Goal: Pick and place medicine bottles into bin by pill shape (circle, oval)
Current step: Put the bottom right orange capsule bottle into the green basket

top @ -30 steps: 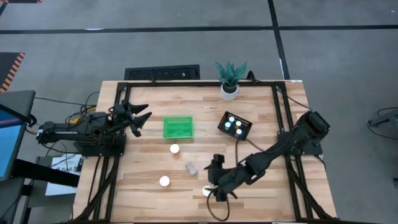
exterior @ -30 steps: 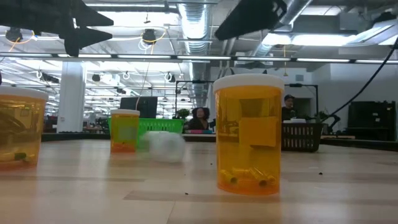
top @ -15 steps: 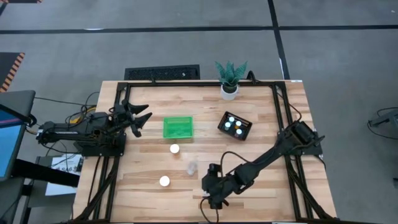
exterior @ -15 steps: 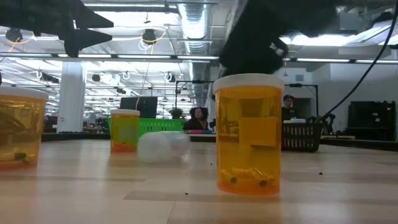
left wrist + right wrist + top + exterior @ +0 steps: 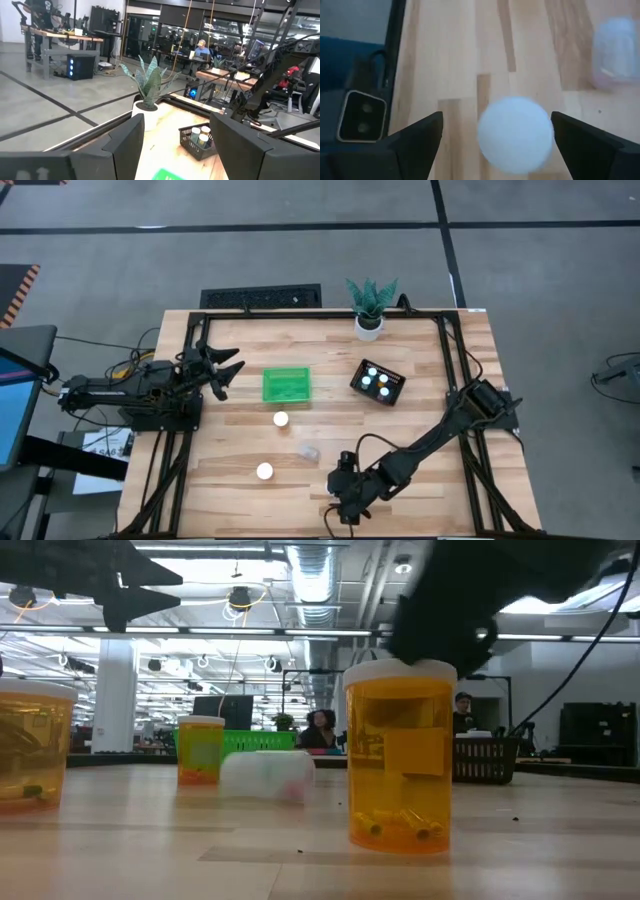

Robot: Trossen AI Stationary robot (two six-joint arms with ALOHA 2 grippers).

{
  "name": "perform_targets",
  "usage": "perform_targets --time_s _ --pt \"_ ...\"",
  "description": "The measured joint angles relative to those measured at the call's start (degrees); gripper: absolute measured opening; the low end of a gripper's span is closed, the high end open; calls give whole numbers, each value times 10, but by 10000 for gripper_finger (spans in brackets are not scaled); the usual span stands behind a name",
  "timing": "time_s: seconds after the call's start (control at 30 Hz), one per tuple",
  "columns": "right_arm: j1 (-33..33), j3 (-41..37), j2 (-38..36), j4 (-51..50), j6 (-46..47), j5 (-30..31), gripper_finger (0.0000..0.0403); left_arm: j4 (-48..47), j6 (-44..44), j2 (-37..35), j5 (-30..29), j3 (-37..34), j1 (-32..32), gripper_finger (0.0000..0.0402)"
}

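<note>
An orange medicine bottle with a white cap stands upright near the table's near edge. My right gripper hangs open just over it, slanting down. In the right wrist view the cap lies between the two fingers with a gap on each side. Two more capped bottles stand on the table, and a pale one lies on its side. The green bin sits mid-table, and a black basket holds several bottles. My left gripper waits open and level at the left edge.
A potted plant stands at the far edge. A black frame rail runs around the table top. Several bottles are on the wood between the bins and the near edge. In the right wrist view the low camera sits at the table's near edge.
My right gripper has come down and toward the near edge until it sits over the orange bottle's cap, rolling a little as it came and staying open. The pale bottle on its side has rolled slightly where it lies.
</note>
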Motion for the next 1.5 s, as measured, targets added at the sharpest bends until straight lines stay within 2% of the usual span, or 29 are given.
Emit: perform_targets --time_s 0.23,0.93,1.03,1.27,1.5 --pt "0 -1 1 -13 -1 3 350 0 -2 0 0 0 0 220" --pt "-29 -1 -3 -16 -21 4 199 0 -2 0 0 0 0 220" --pt "-40 -1 -21 -29 -44 2 197 0 -1 0 0 0 0 220" --pt "-98 -1 -120 -95 -103 8 239 -2 10 0 0 0 0 220" --pt "-217 0 -182 -87 -253 19 216 -5 39 0 -3 0 0 220"
